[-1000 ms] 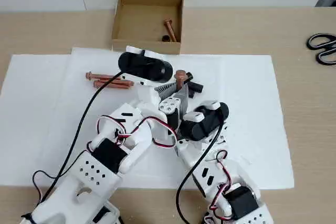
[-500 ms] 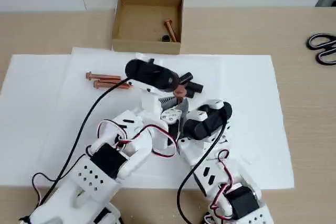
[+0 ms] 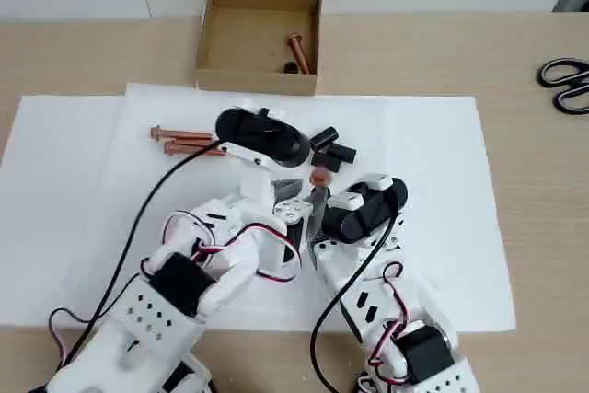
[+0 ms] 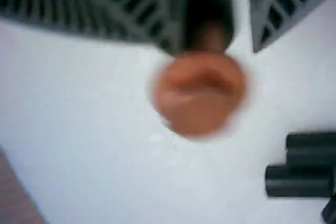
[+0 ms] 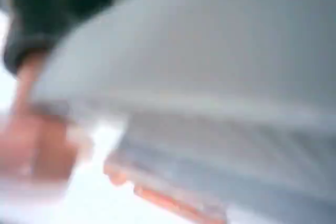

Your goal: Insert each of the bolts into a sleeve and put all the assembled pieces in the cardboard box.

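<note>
A copper bolt (image 3: 319,177) stands head-up in the middle of the white sheet, between my two grippers. In the left wrist view its round head (image 4: 199,95) faces the camera, with its shank in a black sleeve (image 4: 210,14) between grey ribbed fingers (image 4: 105,3). My left gripper (image 3: 308,189) is open around this piece. My right gripper (image 3: 320,203) presses in close from the near side. The right wrist view shows the bolt (image 5: 31,140) and the sleeve (image 5: 31,40) blurred at its edge. Loose black sleeves (image 3: 331,146) lie just beyond. Three bare bolts (image 3: 189,141) lie at the left. The cardboard box (image 3: 216,39) holds a bolt and a black sleeve lying apart.
White paper (image 3: 442,190) covers the middle of the wooden table. Scissors (image 3: 566,80) lie at the far right edge. Black cables (image 3: 138,218) trail from both arms over the near side.
The bolt and both grippers have drawn back from the loose sleeves towards the near side of the sheet. The left arm's wrist has turned and lowered.
</note>
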{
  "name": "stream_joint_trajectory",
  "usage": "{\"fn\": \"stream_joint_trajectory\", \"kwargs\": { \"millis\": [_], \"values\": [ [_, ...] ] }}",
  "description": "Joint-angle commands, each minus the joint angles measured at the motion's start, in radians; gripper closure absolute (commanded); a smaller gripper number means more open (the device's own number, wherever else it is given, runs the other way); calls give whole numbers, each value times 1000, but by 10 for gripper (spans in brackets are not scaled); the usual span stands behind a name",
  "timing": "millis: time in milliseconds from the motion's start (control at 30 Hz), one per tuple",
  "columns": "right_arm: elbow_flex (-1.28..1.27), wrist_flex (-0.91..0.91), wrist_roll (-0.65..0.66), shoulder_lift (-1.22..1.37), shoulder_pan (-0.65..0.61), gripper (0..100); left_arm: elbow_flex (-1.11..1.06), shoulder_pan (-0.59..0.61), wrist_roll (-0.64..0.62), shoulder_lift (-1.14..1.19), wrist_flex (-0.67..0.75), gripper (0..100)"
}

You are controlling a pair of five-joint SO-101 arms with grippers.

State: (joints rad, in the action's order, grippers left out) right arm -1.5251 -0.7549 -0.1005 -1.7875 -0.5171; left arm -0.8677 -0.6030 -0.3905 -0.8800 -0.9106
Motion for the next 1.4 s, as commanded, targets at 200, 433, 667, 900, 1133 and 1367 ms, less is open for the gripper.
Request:
{"fn": "stream_joint_trajectory", "kwargs": {
  "millis": [200,433,667,900,1133,1367],
  "values": [
    [28,21,-2,-13,8,995,249,25,17,-12,-402,724],
    [58,-70,23,-7,54,995,406,377,137,-12,-597,724],
    [287,-91,95,200,185,995,361,686,143,-6,-671,724],
    [830,-51,97,849,200,995,280,753,144,-11,-671,724],
    [1301,117,94,1438,254,995,277,829,141,-12,-671,724],
    [1557,467,94,1899,246,995,271,928,140,-12,-687,725]
  ]
}}
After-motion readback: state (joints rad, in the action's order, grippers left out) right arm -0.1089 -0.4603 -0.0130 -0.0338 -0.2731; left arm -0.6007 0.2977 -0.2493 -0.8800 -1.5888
